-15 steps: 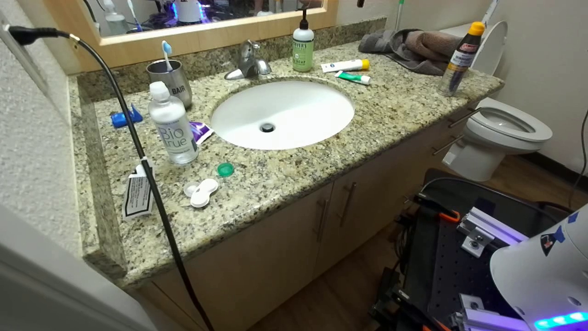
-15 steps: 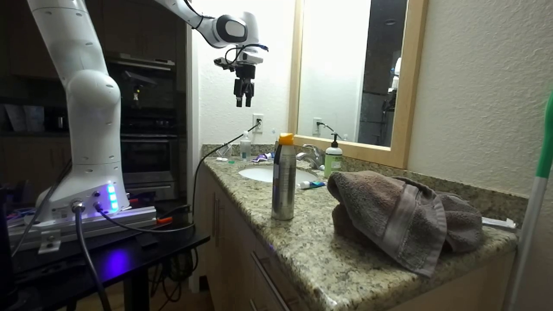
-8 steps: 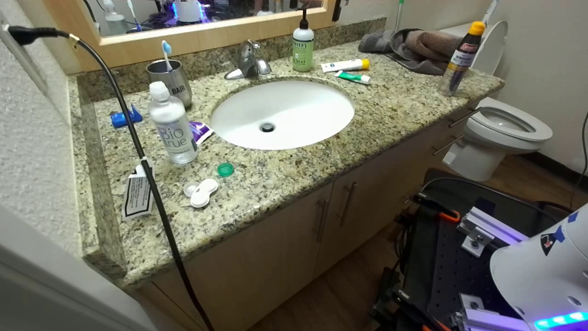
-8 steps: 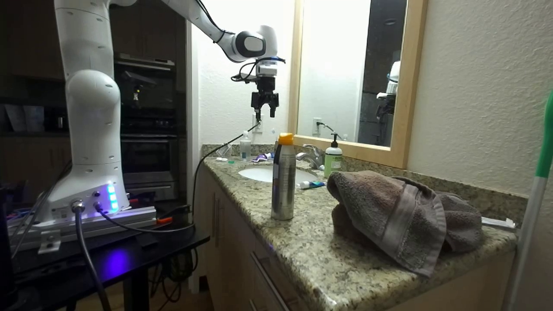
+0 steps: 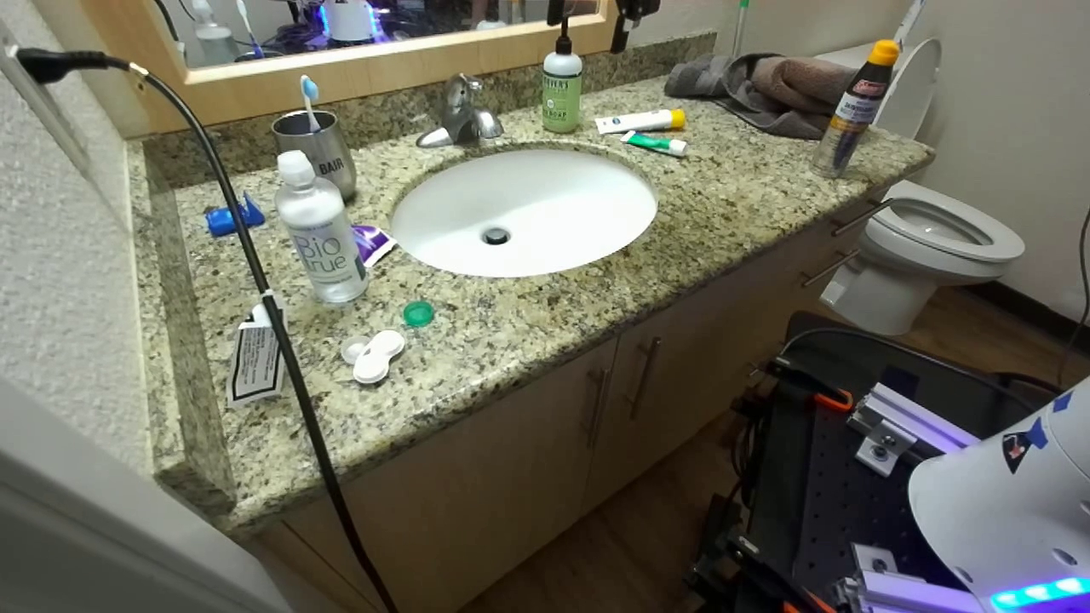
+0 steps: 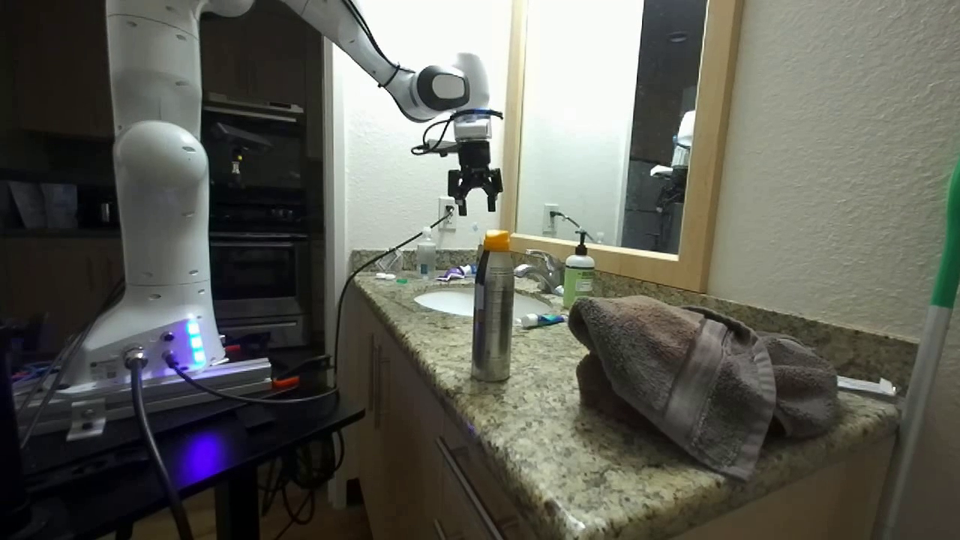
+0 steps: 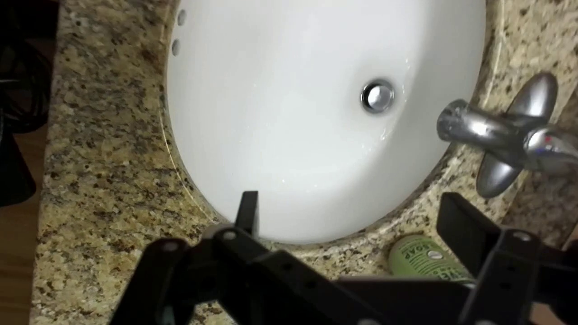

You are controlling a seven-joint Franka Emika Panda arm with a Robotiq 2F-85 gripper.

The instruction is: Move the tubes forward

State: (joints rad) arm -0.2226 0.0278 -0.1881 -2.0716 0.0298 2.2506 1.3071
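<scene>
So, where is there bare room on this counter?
Bare: the strip between sink and front edge, from green cap to spray can. Crowded: around the clear bottle and cup; also by the soap bottle, white tube and green tube.

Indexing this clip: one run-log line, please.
gripper: open, empty, above counter | white tube: near soap bottle | green tube: near sink

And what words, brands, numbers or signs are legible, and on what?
"Bio true": clear bottle.
"BAIR": metal cup.
"SOAP": soap bottle, wrist view; probably "MEYER'S" in an exterior view.
Probably "Coleman": spray can; smaller print unreadable.
Too small or blurred: print on white tube, green tube, cord tag.
No numbers legible.
</scene>
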